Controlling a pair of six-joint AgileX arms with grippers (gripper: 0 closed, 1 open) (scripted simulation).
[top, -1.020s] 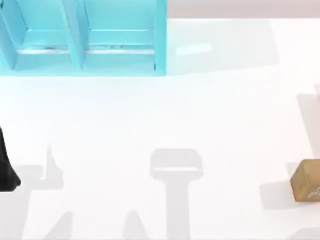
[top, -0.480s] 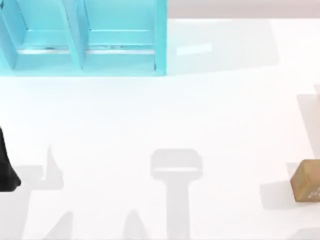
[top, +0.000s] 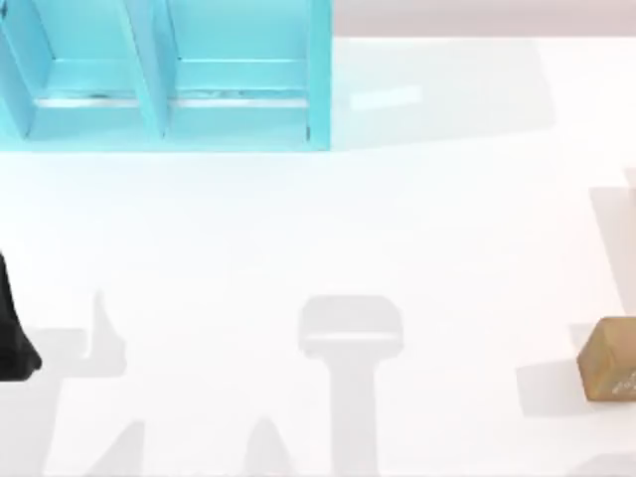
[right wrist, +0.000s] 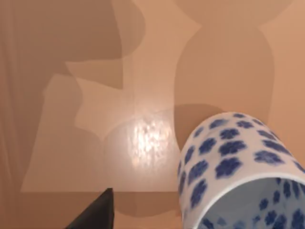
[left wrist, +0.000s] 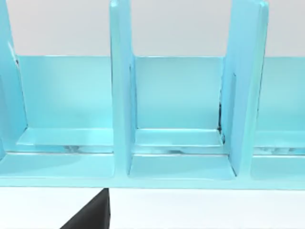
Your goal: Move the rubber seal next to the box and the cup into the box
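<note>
the rubber seal (top: 608, 359) sits on the white table (top: 298, 229) at the top view's right edge, toward the near side, partly cut off by the frame, with a whitish mark on its near face. it is well apart from the box (top: 169, 75), a light blue divided box at the table's far left. the left wrist view looks into the box's open compartments (left wrist: 178, 119), split by upright blue dividers.

the cup (right wrist: 238, 167) shows close up in the right wrist view, white with blue flowers outside and blue speckles inside its rim, over a tan surface (right wrist: 95, 95) crossed by shadows. where it sits relative to the box cannot be told.

a dark part of the left arm (top: 12, 333) shows at the top view's left edge. whether either gripper is open or closed cannot be told.
</note>
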